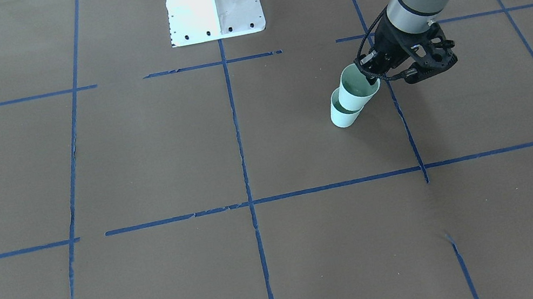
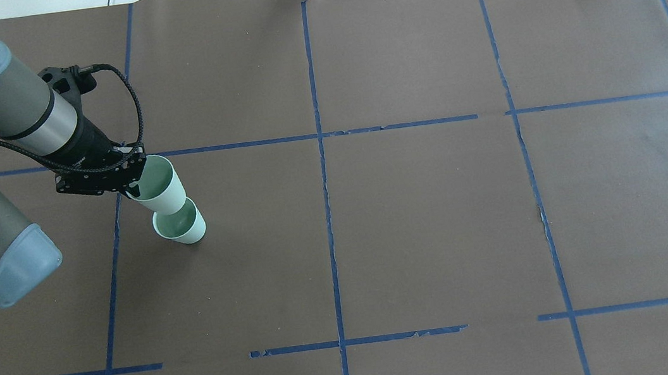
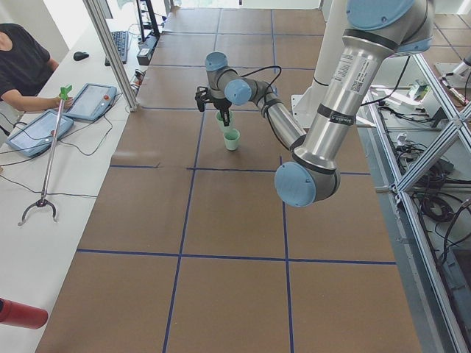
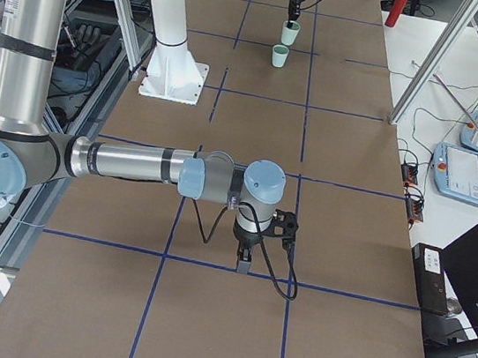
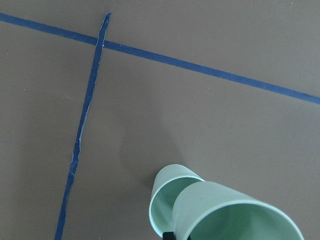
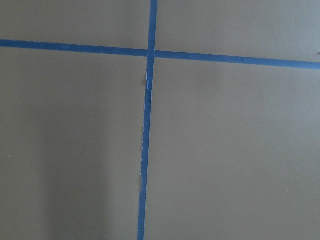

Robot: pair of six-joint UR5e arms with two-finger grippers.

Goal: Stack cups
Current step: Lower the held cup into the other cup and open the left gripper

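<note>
Two pale mint-green cups. One cup [image 1: 345, 114] stands upright on the brown table, also in the overhead view [image 2: 182, 225] and the left wrist view [image 5: 162, 197]. My left gripper [image 1: 371, 74] is shut on the rim of the other cup [image 1: 357, 87] and holds it upright, slightly tilted, just above and beside the standing one [image 2: 158, 183]. In the exterior right view the held cup [image 4: 290, 33] hangs apart from the standing cup [image 4: 279, 56]. My right gripper [image 4: 243, 264] points down close over the table far from the cups; I cannot tell whether it is open or shut.
The white robot base [image 1: 213, 2] stands at the table's edge between the arms. Blue tape lines [image 2: 322, 170] divide the brown table into squares. An operator [image 3: 22, 62] with tablets sits beyond the table's far side.
</note>
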